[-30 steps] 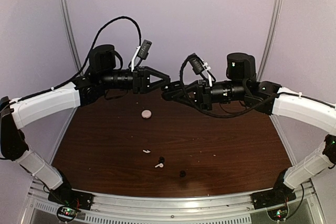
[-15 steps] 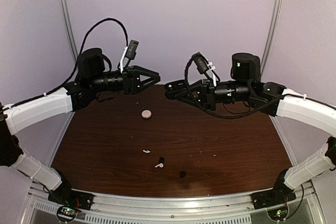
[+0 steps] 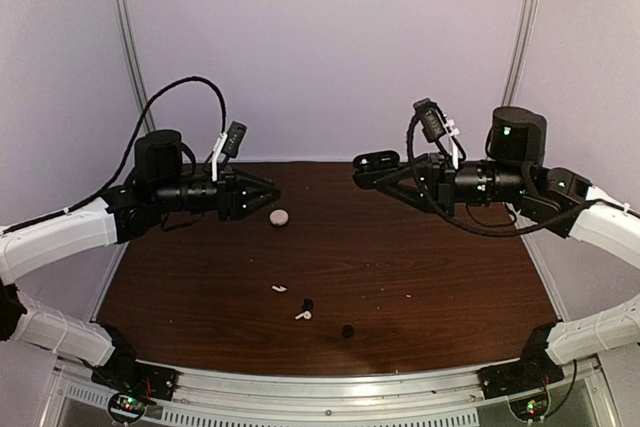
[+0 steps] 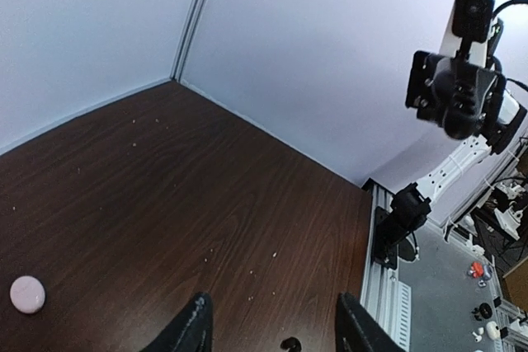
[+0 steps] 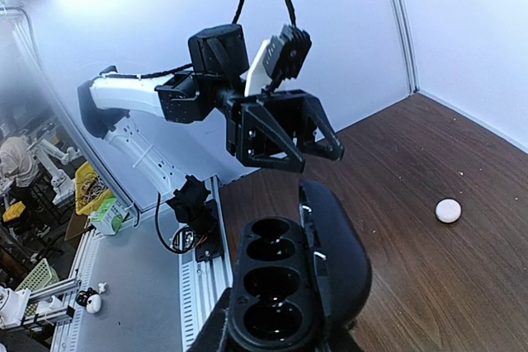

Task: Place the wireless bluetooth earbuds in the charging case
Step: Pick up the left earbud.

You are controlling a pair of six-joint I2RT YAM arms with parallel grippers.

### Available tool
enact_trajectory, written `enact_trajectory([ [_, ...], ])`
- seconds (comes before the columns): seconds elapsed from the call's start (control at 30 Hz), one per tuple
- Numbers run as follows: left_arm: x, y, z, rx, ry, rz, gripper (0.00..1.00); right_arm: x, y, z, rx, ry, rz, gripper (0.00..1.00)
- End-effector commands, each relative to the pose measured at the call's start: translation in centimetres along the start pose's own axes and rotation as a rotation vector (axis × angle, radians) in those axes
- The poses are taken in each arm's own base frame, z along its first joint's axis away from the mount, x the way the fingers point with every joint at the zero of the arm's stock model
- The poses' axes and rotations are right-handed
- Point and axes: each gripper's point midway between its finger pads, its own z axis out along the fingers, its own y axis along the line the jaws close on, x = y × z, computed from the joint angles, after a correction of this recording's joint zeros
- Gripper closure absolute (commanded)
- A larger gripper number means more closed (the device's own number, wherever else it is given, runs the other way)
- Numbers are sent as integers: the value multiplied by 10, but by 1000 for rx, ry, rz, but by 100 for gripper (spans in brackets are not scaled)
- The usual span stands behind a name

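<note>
Now R gripper (image 3: 378, 164) clamps open charging case (image 5: 285, 274) — L gripper (image 4: 274, 329) fingers apart, empty.

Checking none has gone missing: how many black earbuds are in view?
2. One black earbud sits near the table's front, beside a white stemmed earbud; the second black earbud lies to its right, closer to the edge. None seems hidden.

Left fingers (image 4: 191, 331) spread apart, right fingers (image 3: 400, 177) clamped.
</note>
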Motion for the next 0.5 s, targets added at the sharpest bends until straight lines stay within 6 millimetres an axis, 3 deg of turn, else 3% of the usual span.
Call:
enact_trajectory([
  [0.0,26,8,-7,-62,54,13,50,6,-2,-17,54,-7,28,100],
  [0.27,83,19,-2,-122,184,-61,52,12,3,-35,91,-5,-53,100],
  [0.47,106,23,-7,-161,232,-97,53,18,-2,-46,175,-10,-183,100],
])
